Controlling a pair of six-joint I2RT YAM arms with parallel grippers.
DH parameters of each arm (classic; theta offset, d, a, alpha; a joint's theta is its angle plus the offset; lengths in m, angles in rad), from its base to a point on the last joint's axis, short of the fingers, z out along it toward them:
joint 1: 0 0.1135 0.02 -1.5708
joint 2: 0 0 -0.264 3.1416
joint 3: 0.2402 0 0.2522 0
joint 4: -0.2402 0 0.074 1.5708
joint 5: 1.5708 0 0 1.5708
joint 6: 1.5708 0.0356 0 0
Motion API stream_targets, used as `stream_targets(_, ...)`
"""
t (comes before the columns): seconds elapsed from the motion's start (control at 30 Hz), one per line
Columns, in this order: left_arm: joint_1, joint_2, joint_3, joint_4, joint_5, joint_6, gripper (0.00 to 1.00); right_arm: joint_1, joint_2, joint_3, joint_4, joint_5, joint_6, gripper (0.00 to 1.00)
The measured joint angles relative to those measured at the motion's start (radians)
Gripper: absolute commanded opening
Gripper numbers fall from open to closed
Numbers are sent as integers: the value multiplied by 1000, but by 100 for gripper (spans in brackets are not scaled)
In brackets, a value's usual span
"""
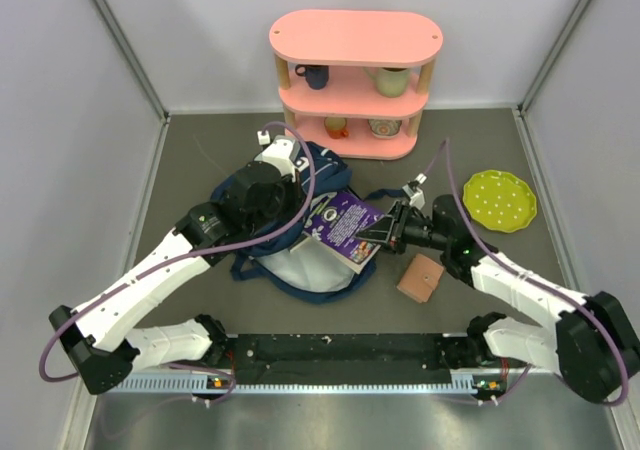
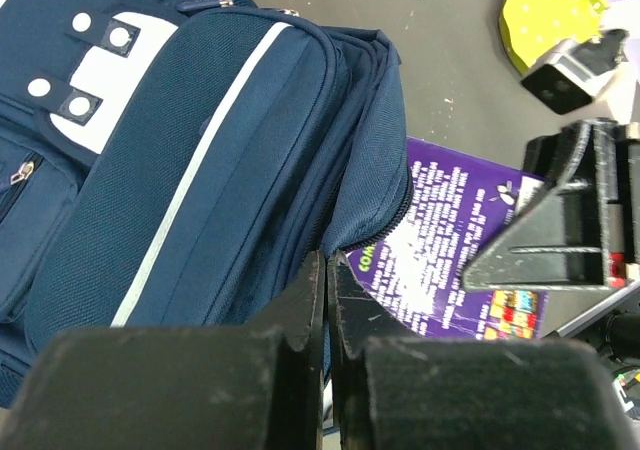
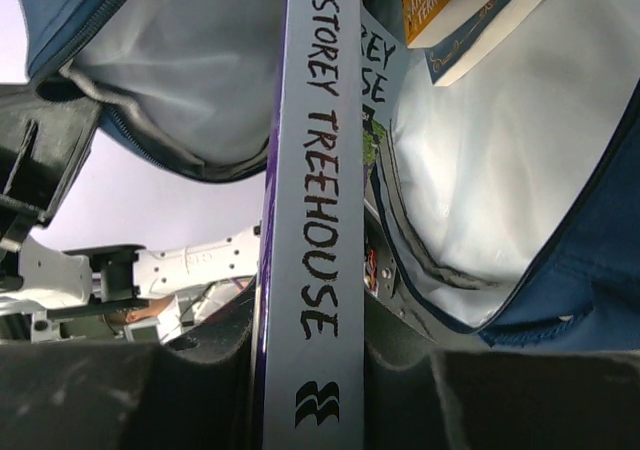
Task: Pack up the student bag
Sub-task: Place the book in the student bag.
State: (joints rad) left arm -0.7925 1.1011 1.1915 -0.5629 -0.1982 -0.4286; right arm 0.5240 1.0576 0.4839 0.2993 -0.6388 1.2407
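Right pincer [image 3: 305,340] is gripping a purple book [image 1: 347,222] by its spine at the open mouth of the student bag [image 2: 200,170] — which is lying on the desk [image 1: 480,150] — while the left pincer [image 2: 327,270] is sitting closed against the bag's zip edge.

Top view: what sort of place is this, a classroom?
Probably a robot test booth, not a classroom: bare grey walls box in a table with two arms bolted on, plus props: a pink shelf and a bag.
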Motion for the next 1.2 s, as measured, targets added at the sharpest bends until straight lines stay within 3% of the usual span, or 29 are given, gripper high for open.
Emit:
stream_targets(0.33,1,-7,0,10,11,5,0,38,301,0,327,42,96,0)
stream_targets(0.53,3,-13,0,13,18,6,0,53,444,0,423,111,122,0)
stream_targets(0.73,3,-20,0,13,18,10,0,89,445,22,381,212,96,0)
stream_targets(1.2,6,-19,0,19,48,11,0,236,662,349,238,404,93,1)
